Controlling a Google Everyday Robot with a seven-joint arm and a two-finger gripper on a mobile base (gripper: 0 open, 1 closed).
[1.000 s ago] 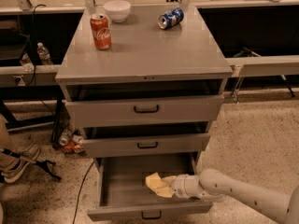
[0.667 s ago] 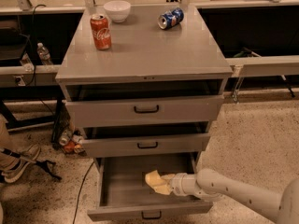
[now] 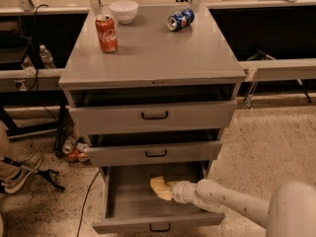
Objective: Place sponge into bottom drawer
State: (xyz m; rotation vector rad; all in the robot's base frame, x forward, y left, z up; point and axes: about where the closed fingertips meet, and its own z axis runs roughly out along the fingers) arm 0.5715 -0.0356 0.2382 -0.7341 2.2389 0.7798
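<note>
The bottom drawer [image 3: 127, 201] of the grey cabinet is pulled open, with its black handle on the front at the lower edge of the camera view. My cream gripper [image 3: 171, 189] reaches into it from the right, over the drawer's right side. It is shut on the pale-yellow sponge [image 3: 158, 186], which sticks out to the left of the gripper tip. The sponge is inside the drawer, near its middle-right, low over the drawer floor. I cannot tell whether it touches the floor.
The middle drawer [image 3: 155, 153] and top drawer [image 3: 154, 115] stand slightly open just above my arm. On the cabinet top [image 3: 153, 58] are a red can [image 3: 106, 33], a white bowl [image 3: 124, 11] and a blue can [image 3: 180, 19] lying on its side. Cables and cans [image 3: 73, 149] lie on the floor at left.
My gripper with the sponge has moved a little to the left and deeper into the bottom drawer. Nothing else has moved.
</note>
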